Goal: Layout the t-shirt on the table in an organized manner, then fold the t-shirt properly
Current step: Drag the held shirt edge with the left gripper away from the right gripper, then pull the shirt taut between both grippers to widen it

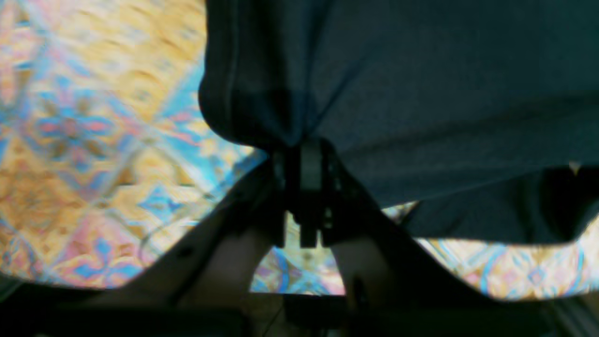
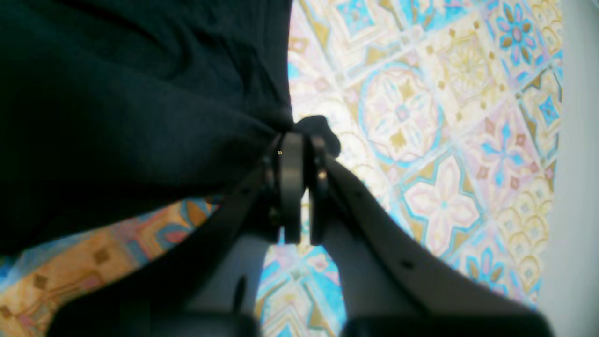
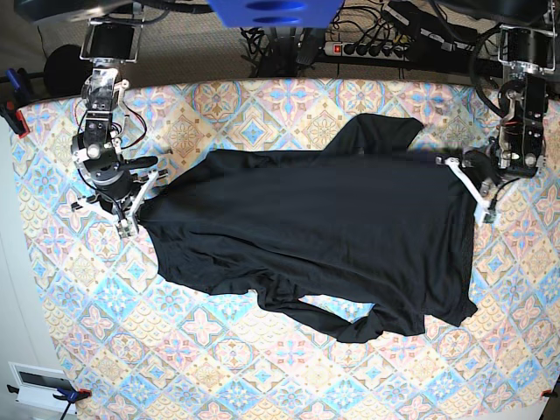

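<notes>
— Well, seen where, the t-shirt?
— Spread wide across the middle of the counter, black, rumpled along the near hem, one sleeve poking toward the far edge.
— And the left tool?
— Pinched together on a bunched fold of fabric at one end of the shirt.
— Right tool?
— Clamped on the opposite corner, a small tuft sticking past the tips, patterned cloth showing beneath.

A power strip and tangled cables lie on the floor beyond.
</notes>
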Motion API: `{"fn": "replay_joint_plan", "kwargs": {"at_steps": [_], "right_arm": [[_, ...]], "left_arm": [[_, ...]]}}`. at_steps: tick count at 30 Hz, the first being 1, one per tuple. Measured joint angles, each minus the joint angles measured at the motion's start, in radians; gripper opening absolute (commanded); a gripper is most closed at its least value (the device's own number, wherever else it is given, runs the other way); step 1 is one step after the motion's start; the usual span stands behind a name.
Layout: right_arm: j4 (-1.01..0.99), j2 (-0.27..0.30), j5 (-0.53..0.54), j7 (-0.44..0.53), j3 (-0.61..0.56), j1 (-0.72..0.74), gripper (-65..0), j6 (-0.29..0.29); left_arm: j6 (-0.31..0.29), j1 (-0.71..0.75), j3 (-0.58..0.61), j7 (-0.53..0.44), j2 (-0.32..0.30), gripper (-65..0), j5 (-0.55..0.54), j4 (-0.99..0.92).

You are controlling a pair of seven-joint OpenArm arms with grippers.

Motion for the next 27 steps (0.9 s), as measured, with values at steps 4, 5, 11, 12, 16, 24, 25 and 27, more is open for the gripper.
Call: {"fn": "replay_joint_plan", "kwargs": {"at_steps": [4,5,11,12,16,24,25,27], "right_arm": [[0.000,0.004,-0.004,-0.004,0.000,0.000,-65.0,-0.001],[0.000,0.003,-0.004,-0.003,0.000,0.000,-65.0,-0.001],[0.000,0.001,-0.004,-0.003,0.000,-0.002,-65.0,-0.002],[0.000,0.000,-0.004,-0.003,0.000,-0.001,-65.0,-0.001],[0.000,0.003,-0.004,-0.003,0.000,-0.001,-65.0,-0.002],[0.000,0.002,-0.004,-0.003,0.000,-0.001,-65.0,-0.002],[0.000,0.002,-0.004,-0.003,0.000,-0.002,-65.0,-0.002],[0.001,0.001,-0.004,-0.003,0.000,-0.002,-65.0,-0.002]], "left_arm": [[0.006,0.002,-0.051,-0.003,0.046,-53.4,0.008,0.000],[0.007,0.002,-0.089,-0.003,0.066,-53.1,0.009,0.000],[0.006,-0.001,-0.119,-0.001,0.083,-45.0,0.026,-0.002],[0.000,-0.001,-0.106,-0.002,0.089,-42.3,0.020,-0.009],[0.002,-0.003,-0.141,-0.017,0.102,-31.8,0.003,-0.074],[-0.003,0.000,-0.166,-0.129,0.105,-26.6,0.005,-0.221],[0.000,0.000,-0.166,-0.159,0.104,-26.6,0.004,-0.251],[0.007,0.000,-0.171,-0.218,0.111,-26.6,0.017,-0.312]]}}
